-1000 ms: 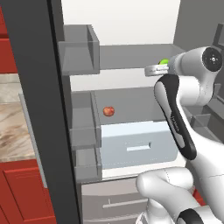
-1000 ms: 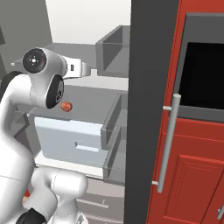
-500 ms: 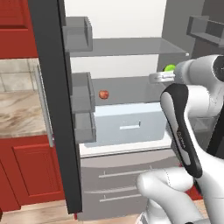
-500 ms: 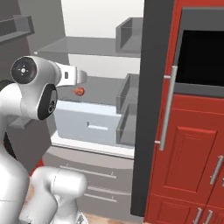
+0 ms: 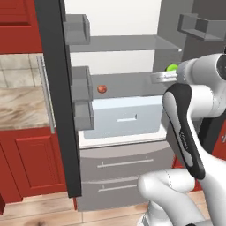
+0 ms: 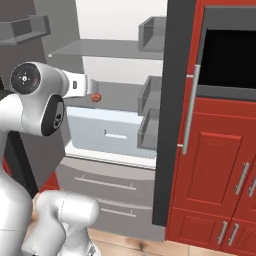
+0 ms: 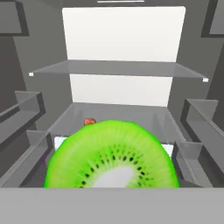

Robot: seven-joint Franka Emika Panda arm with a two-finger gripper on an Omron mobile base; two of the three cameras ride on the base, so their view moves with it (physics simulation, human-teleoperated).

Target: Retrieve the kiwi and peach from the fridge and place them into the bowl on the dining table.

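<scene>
The kiwi [image 7: 111, 155], cut face bright green with dark seeds, sits right in front of the hand camera and hides the fingertips. From the left base it is a small green spot [image 5: 172, 68] at the tip of my gripper [image 5: 167, 75], which is shut on it in front of the open fridge [image 5: 123, 165]. The peach [image 5: 102, 89], small and pinkish-red, lies on the middle glass shelf above the pale crisper drawer [image 5: 126, 117]; it also shows as the peach [image 6: 95, 97] and, beyond the kiwi, the peach [image 7: 89, 121]. The bowl and the dining table are out of view.
The fridge's open left door [image 5: 55, 88] with its bins stands edge-on at left, the right door [image 6: 172, 110] at right. Red cabinets [image 6: 215, 170] with bar handles and a dark oven window [image 6: 227, 57] flank the fridge. A marble counter [image 5: 20, 108] lies at left.
Both base views have shifted and the fridge looks farther off, so the camera has moved back. The kiwi has stayed at the gripper's tip; the peach remains on its shelf.
</scene>
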